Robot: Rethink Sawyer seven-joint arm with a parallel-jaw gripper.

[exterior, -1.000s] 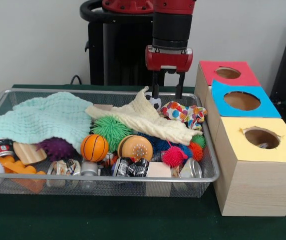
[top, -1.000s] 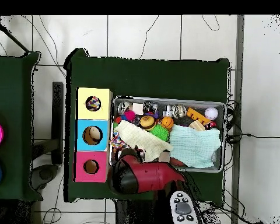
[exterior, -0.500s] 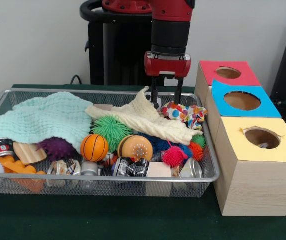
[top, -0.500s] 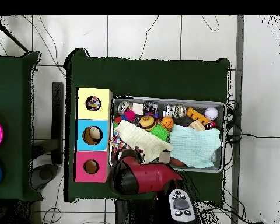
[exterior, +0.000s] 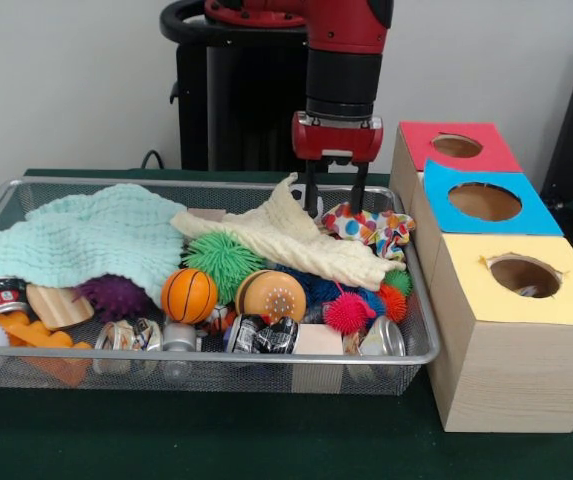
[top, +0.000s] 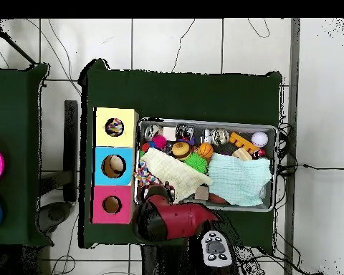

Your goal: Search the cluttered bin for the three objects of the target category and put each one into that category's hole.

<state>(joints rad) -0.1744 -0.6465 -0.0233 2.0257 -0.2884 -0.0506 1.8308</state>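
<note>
the pincer (exterior: 333, 197) hangs open and empty above the far end of the wire bin (exterior: 266, 362), over the cream cloth (exterior: 286, 238), beside the red (exterior: 454, 146), blue (exterior: 484, 201) and yellow (exterior: 522, 275) holes.

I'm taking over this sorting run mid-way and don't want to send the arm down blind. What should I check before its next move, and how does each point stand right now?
1. Claw open: ok, its tips stand apart.
2. Claw empty: ok, nothing shows between the tips.
3. Claw over the mesh bin: ok, it hangs above the bin's far right corner, by the cream cloth.
4. Target in plain sight under the claw: cannot tell; the cream cloth and the patterned cloth cover that spot.
5. Holes unblocked: ok, the red box, blue box and yellow box all have open tops.
6. Space left inside the boxes: cannot tell; the overhead view shows items already in the holes.
</note>
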